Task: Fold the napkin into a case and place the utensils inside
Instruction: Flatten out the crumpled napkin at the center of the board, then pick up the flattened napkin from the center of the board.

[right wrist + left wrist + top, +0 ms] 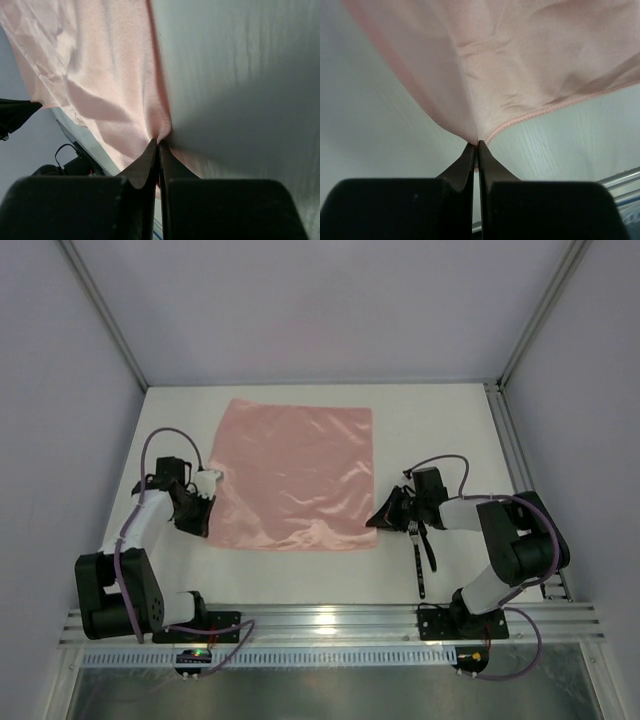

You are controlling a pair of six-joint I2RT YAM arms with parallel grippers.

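The napkin point(295, 475) lies flat on the table point(440, 430); it is judged light, limp and slippery; its near corners are pinched by the closed left claw point(478, 145) and right claw point(159, 144).

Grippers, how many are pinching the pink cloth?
2. The left gripper pinches the napkin at its left edge; the right gripper pinches its right edge. None hidden.

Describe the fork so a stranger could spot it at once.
Find the big pink napkin, then its near right corner, pinched by the right gripper. Just right of that lies the fork; pale tines set it apart from the dark utensil beside it.
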